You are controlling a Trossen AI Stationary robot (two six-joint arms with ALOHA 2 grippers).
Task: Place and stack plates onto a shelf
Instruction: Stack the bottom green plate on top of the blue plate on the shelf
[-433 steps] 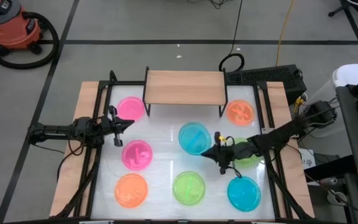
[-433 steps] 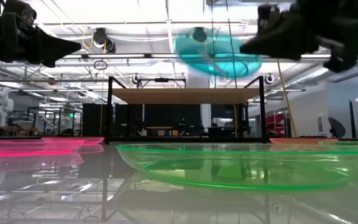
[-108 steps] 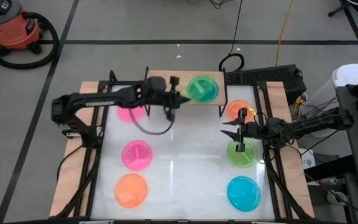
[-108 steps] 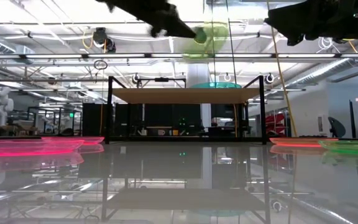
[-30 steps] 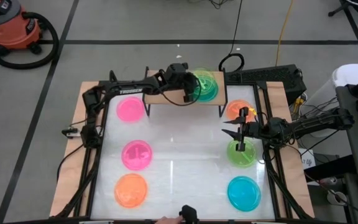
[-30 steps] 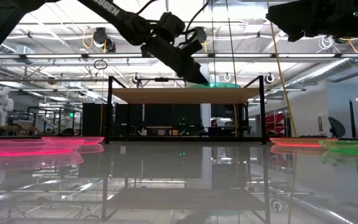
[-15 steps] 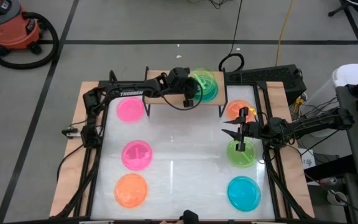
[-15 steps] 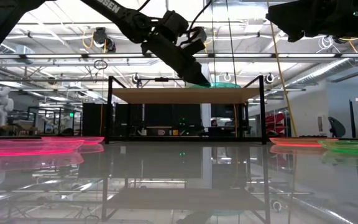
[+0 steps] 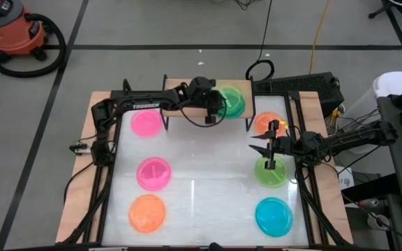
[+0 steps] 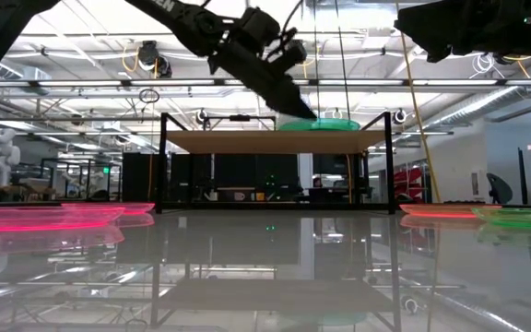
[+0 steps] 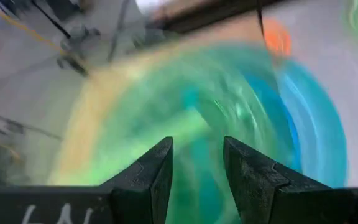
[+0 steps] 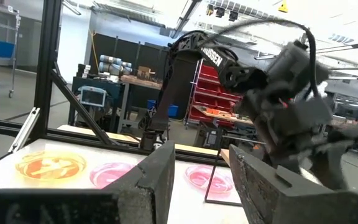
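Note:
The shelf (image 9: 187, 97) stands at the table's far edge. On its right half a green plate (image 9: 234, 101) lies on a blue plate (image 11: 316, 124), flat in the low view (image 10: 335, 124). My left gripper (image 9: 217, 103) reaches along the shelf from the left and slants down. Its open fingertips (image 10: 310, 119) are at the green plate's left rim. In its wrist view (image 11: 197, 146) the blurred plate shows through the finger gap. My right gripper (image 9: 253, 148) waits open (image 12: 204, 155) in the air at the table's right, with nothing between its fingers. My left gripper's fingertips stand over the green plate's left rim (image 10: 293, 124), coming slanting down from the table's left. Whether they touch the plate, I cannot tell. The plate rests flat on the blue plate, not lifted.
Loose plates lie on the white table: two pink ones (image 9: 146, 123) (image 9: 153, 173) and an orange one (image 9: 147, 213) on the left, and orange (image 9: 267, 124), green (image 9: 272, 173) and blue (image 9: 274, 215) on the right. The shelf's left half is bare wood.
My left gripper has moved a long way to the shelf, toward the table's right and far edges. Its fingertips have come over the green plate's left rim, and its wrist stands slightly higher. The right arm has risen and shifted, and its gripper has opened.

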